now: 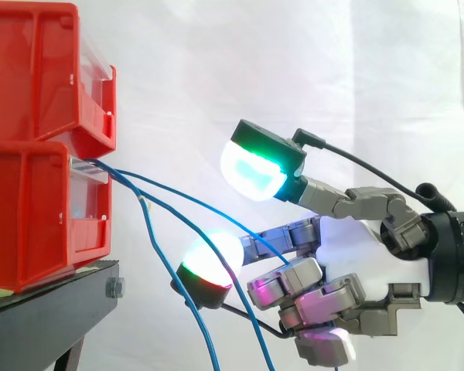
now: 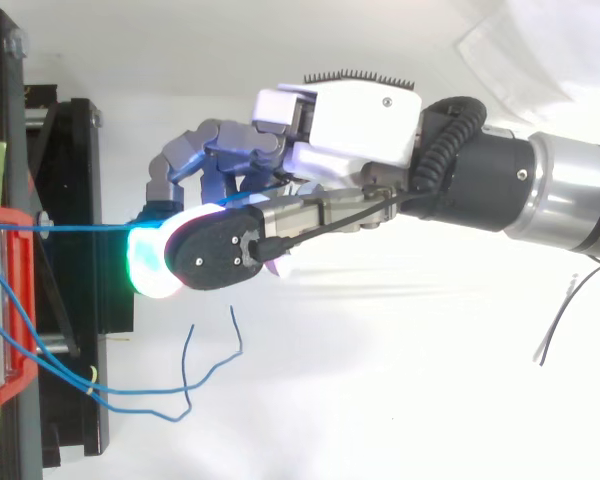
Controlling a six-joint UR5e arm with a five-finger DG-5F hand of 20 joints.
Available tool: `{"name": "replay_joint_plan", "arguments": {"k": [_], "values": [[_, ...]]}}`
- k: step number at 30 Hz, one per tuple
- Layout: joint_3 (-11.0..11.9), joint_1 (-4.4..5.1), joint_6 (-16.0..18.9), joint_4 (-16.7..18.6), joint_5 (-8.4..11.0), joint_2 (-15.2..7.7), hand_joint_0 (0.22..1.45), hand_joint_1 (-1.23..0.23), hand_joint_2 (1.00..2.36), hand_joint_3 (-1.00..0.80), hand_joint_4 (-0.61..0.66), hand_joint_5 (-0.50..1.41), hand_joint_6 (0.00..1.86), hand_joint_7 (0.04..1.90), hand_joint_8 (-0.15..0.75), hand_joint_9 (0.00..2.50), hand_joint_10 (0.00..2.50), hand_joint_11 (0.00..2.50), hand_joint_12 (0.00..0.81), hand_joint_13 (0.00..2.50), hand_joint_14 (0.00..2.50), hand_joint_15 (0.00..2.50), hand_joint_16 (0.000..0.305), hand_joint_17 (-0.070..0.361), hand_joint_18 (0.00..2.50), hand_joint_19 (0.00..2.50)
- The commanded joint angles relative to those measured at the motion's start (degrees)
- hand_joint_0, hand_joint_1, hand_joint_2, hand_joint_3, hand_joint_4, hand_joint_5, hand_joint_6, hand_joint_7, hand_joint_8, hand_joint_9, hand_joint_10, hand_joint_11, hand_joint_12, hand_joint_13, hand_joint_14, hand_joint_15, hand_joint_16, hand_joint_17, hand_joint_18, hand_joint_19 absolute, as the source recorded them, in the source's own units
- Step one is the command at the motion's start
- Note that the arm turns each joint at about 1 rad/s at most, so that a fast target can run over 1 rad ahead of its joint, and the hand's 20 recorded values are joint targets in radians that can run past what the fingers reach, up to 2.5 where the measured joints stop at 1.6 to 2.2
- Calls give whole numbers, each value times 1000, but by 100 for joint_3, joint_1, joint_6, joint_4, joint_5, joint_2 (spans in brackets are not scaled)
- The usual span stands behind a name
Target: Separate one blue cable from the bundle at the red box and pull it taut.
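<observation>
Several thin blue cables leave the front of the lower red box (image 1: 31,216). One blue cable (image 2: 70,228) runs nearly straight from the box to my hand (image 1: 348,239) and passes in between its curled fingers. The thumb, with a green-white pad (image 1: 255,170), stands raised above the cable. A finger with a white-red pad (image 1: 213,263) points toward the box below it. From above, my hand (image 2: 360,120) reaches in from the right and stops short of the stand. The other blue cables (image 2: 130,391) hang slack and loop down beside the stand.
A second red bin (image 1: 39,69) is stacked on the lower one. Both rest on a black stand (image 1: 46,309) at the left. White curtain hangs behind, and a white surface lies below the arm.
</observation>
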Motion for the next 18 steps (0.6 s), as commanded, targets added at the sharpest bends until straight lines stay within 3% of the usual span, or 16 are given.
{"name": "replay_joint_plan", "arguments": {"k": [1,5,6,11,18], "values": [[0,12,-86,-10,129,-11,432,-452,1000,-500,217,-237,892,861,456,253,2500,2304,626,1324,2500,1552,79,177,1596,707],[0,-15,-130,-10,200,-11,446,-460,1000,-500,217,-227,880,890,483,465,2500,2465,676,1572,2500,1632,83,186,1896,709],[0,-15,-130,-1,200,-2,456,-465,1000,-500,215,-222,875,906,480,522,2500,2492,686,1628,2500,1626,252,189,1974,739],[0,-76,-69,60,191,-11,493,-479,1000,-500,212,-207,863,960,491,687,2500,2500,722,1777,2500,1662,254,190,2155,753],[0,-199,195,140,191,-2,545,-547,1000,-500,201,-199,860,990,498,766,2500,2500,748,1812,2500,1685,250,188,2167,763]]}}
